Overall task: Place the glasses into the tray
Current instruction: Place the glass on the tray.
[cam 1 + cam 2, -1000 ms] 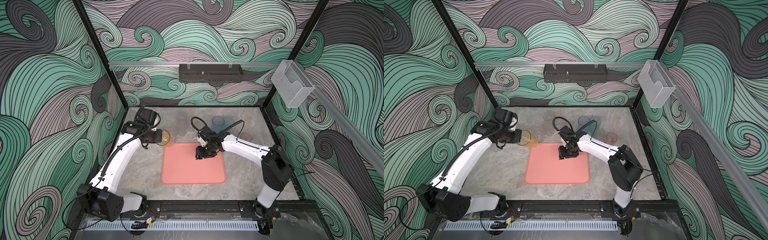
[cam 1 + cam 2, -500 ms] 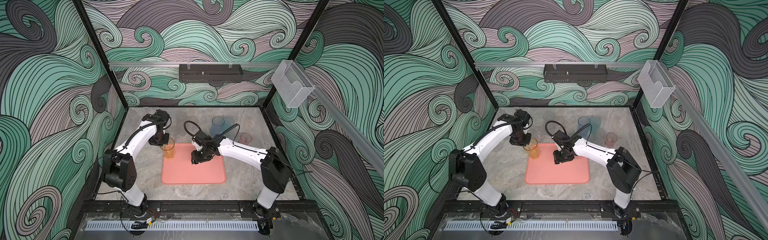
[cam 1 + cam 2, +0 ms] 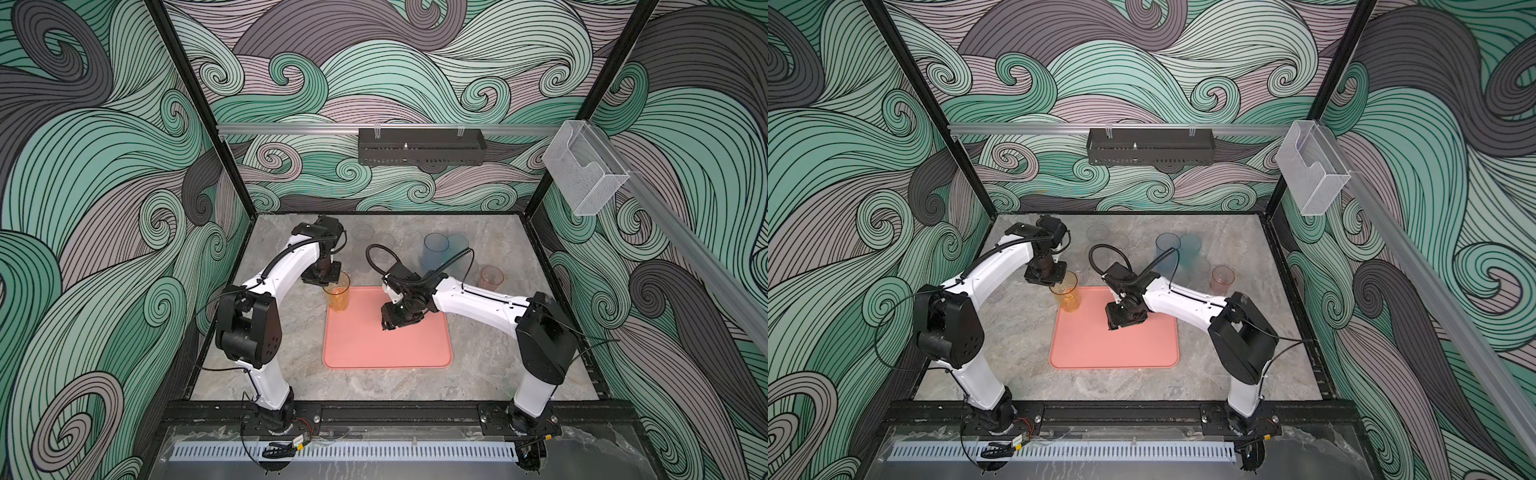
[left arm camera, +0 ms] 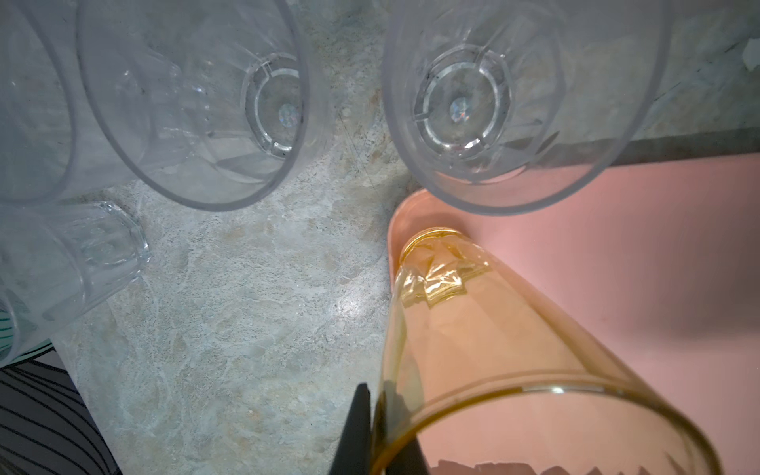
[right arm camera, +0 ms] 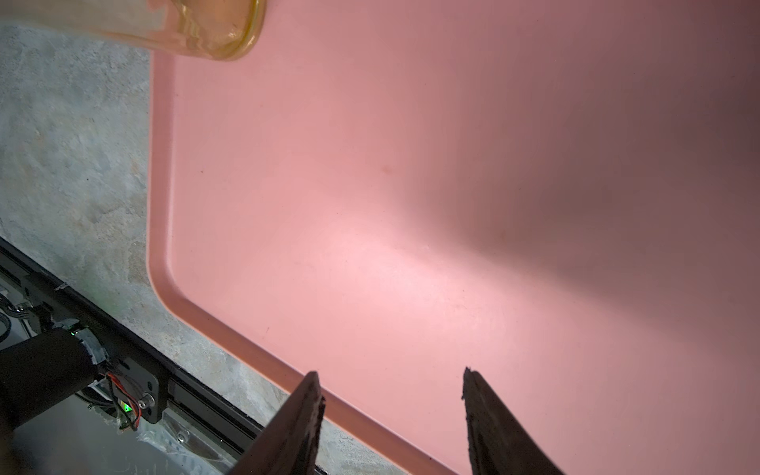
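My left gripper [image 3: 328,282] [image 4: 376,395] is shut on the rim of the tall amber glass [image 3: 338,297] [image 3: 1068,293] [image 4: 493,349], one finger inside and one outside. The glass stands upright with its base at the far left corner of the salmon-pink tray [image 3: 386,353] [image 3: 1113,357] [image 5: 370,205]. Over the tray's middle hangs my right gripper [image 3: 388,324] [image 5: 390,378], open and holding nothing. Behind the tray stand a blue-violet glass [image 3: 435,251], a teal glass [image 3: 457,249], a short reddish glass [image 3: 491,277] and several clear glasses [image 3: 363,235] [image 4: 514,103].
A black perforated basket [image 3: 422,147] hangs on the back wall, and a white wire-mesh box [image 3: 584,174] on the right rail. Black frame posts and a front rail [image 3: 395,415] bound the marble table. Clear glasses crowd close beside the amber one in the left wrist view.
The left arm swung in from the left with the amber glass, turned it upright and brought it to the tray's far left corner. The right gripper shifted left and nearer over the tray.
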